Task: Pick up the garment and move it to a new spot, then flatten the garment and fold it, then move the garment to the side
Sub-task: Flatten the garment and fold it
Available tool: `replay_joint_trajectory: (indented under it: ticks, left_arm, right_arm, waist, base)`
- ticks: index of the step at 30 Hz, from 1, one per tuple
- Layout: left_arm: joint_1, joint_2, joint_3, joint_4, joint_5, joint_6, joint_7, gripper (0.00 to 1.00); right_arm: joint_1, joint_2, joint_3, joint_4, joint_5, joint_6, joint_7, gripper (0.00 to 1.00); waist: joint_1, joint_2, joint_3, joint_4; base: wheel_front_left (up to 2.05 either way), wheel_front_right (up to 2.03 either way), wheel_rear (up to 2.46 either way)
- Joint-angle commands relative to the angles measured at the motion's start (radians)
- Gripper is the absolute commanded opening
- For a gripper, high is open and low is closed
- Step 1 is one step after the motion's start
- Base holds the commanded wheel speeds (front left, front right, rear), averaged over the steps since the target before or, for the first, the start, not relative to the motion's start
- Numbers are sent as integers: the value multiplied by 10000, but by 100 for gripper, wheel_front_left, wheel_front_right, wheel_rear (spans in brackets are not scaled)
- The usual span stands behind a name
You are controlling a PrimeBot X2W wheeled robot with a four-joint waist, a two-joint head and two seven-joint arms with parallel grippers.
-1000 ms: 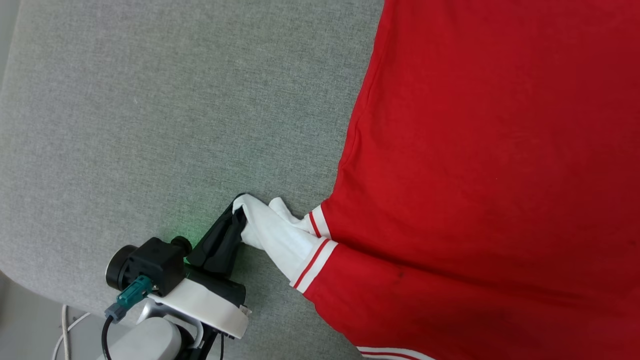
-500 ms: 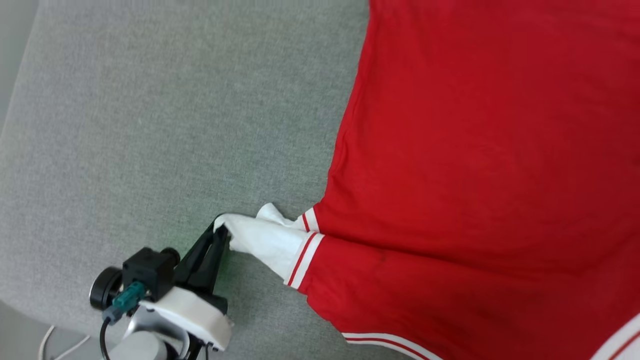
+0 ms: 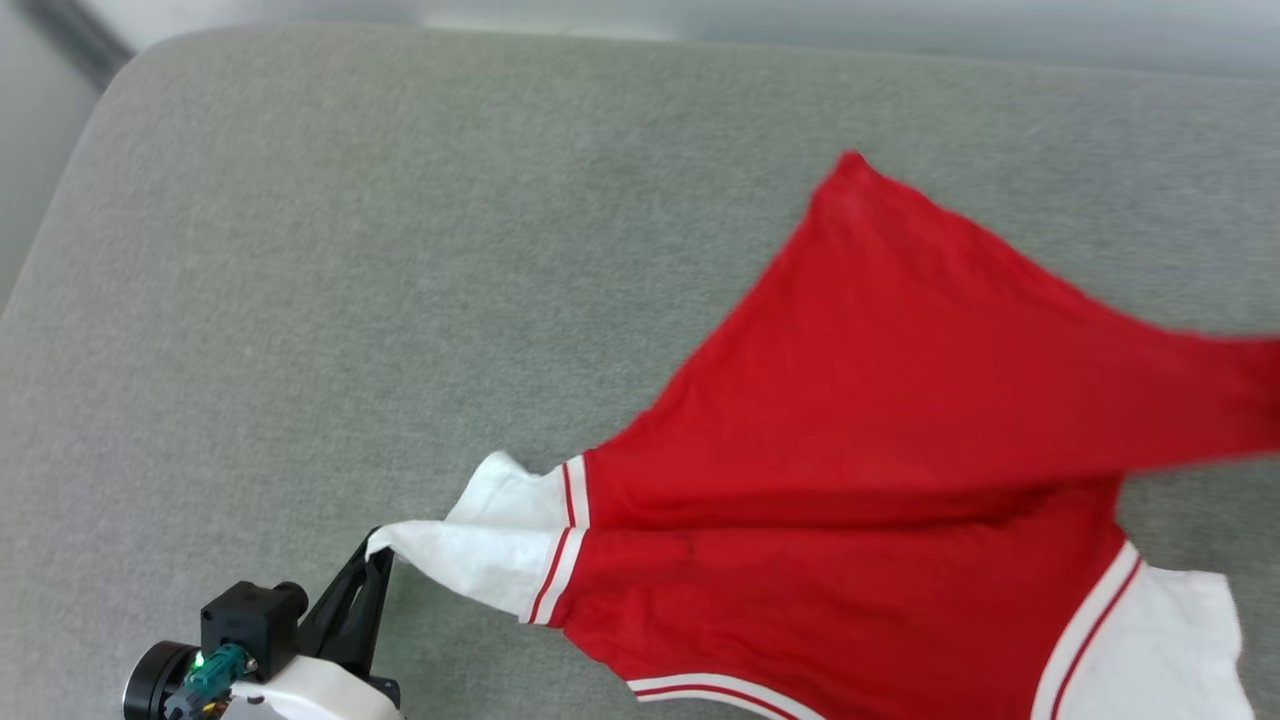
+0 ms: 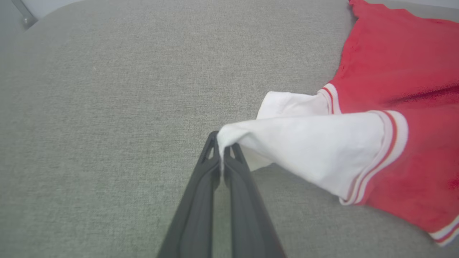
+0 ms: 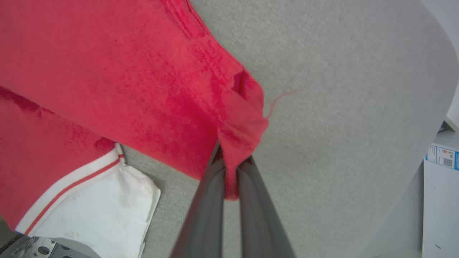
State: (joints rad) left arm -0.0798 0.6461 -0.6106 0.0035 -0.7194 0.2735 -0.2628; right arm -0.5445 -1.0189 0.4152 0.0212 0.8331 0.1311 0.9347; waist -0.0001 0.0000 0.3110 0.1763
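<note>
Nearest, lower left of head view: left gripper (image 3: 378,548), dark fingers pressed together, pinching the tip of a white sleeve (image 3: 470,570) of the garment (image 3: 880,420). A black camera block (image 3: 250,618) with a green light sits just behind the fingers on the white wrist housing. Left wrist view: fingertips closed on a small peak of white cloth; the sleeve is stretched off to the right up to a red-and-white striped band (image 4: 376,157), with a second white fold just behind it.

Right wrist view: right gripper (image 5: 231,161), fingers shut on a bunched red edge of the garment; a loose red thread (image 5: 283,96) trails beside the bunch. The other white sleeve (image 5: 96,211) lies at lower left of that view. A white box with a printed label (image 5: 439,186) stands past the rounded rim at right.

The grey fabric surface (image 3: 300,300) lies under everything; a broad grey stretch sits left of and beyond the left gripper.

The garment lies right of the left gripper, touching it at the fingertips only. Its red body fans across the right half of head view in pulled folds; one corner points to the far edge, and the right part is blurred, running off frame.

Farthest: a pale strip past the surface's far edge; a dark bar (image 3: 70,35) at top left.
</note>
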Motion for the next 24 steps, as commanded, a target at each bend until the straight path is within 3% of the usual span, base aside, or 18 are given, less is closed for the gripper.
replay_joint_trajectory:
  ticks: [1, 7, 15, 16, 17, 18, 24]
  left_arm:
    - [149, 25, 40, -84, -64, 73, -5, 0]
    - [425, 181, 82, -259, -118, 216, 0, 0]
    - [525, 255, 43, -314, -146, 259, 68, 0]
    - [545, 279, 57, -316, -150, 276, 69, 0]
    - [542, 292, 65, -325, -147, 270, 83, 0]
    - [533, 313, 75, -332, -155, 279, 95, 0]
    - [473, 318, 48, -425, -118, 315, 103, 0]
  right_arm:
    - [858, -255, -144, -112, 170, -5, -200, 0]
    - [4175, -313, -745, -20, 586, -5, -1155, 0]
    - [6795, 1050, -1893, 287, 653, -5, -2445, 0]
    - [6813, 1118, -2084, 220, 616, -5, -2522, 20]
    - [6798, 1117, -2337, 113, 535, -7, -2619, 65]
    - [6696, 1080, -2575, -31, 459, -7, -2649, 100]
    - [5782, 585, -3438, -1257, -40, -5, -2566, 100]
  waist:
    - [1, 0, -415, -403]
    - [1, 0, -561, -653]
    - [1, 0, -520, -776]
    - [1, 0, -530, -806]
    - [1, 0, -539, -823]
    - [1, 0, -552, -837]
    - [1, 0, -527, -812]
  base:
    - [0, 0, 0]
    - [0, 0, 0]
    - [0, 0, 0]
    - [0, 0, 0]
    - [0, 0, 0]
    - [0, 0, 0]
    - [0, 0, 0]
